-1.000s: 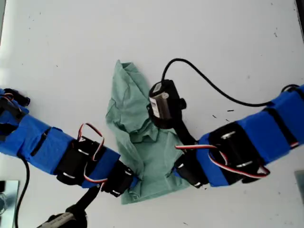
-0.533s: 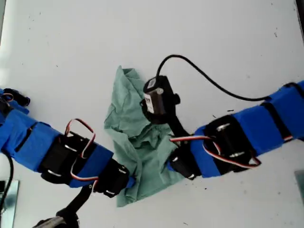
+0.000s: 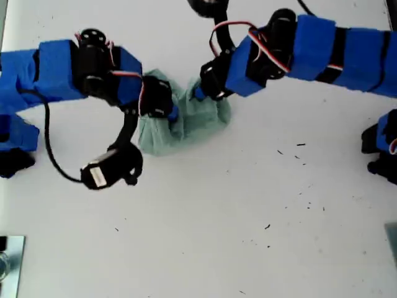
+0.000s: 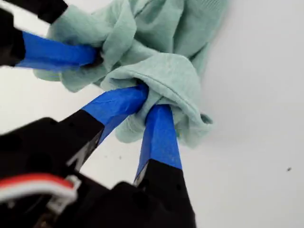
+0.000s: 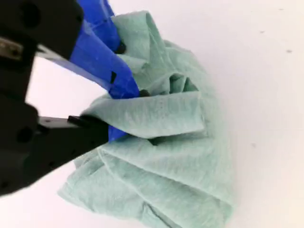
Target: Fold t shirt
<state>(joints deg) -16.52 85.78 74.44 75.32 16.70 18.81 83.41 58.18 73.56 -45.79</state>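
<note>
t shirt (image 3: 186,121): bunched in a heap near the far edge of the white table (image 3: 248,205), pinned between both arms.
first gripper (image 4: 149,102): clenched on a fold.
second gripper (image 5: 124,111): clamped on another fold, likely to spread the cloth.

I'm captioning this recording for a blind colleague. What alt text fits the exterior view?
Seen from above, a crumpled pale sage-green cloth t-shirt lies bunched on a white table, gripped from both sides by two blue-taped robot arms. A black wrist camera is fixed to the left arm by a black bracket at the view's left.
</note>
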